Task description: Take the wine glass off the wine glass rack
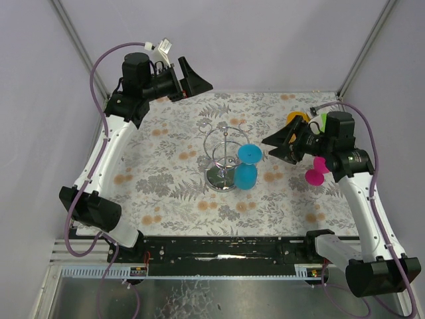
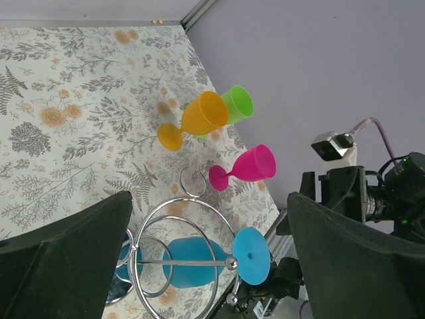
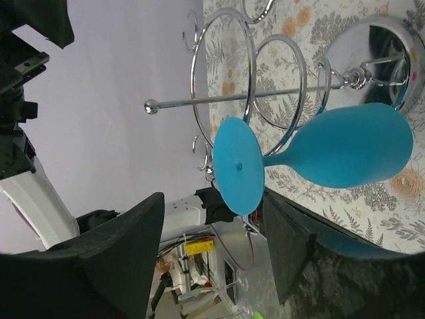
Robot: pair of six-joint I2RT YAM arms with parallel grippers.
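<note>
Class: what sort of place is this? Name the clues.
Probably a robot lab test cell: left arm and right arm bolted to a rail, plain framed walls, a floral cloth staged with a wine glass rack and blue wine glass.

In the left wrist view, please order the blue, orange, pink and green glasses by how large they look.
1. blue glass, though it is nearest the camera.
2. orange glass and pink glass: they look alike.
3. green glass, mostly hidden behind the orange one.

rack rings hem blue wine glass foot; open gap toward right gripper; pink glass behind.
</note>
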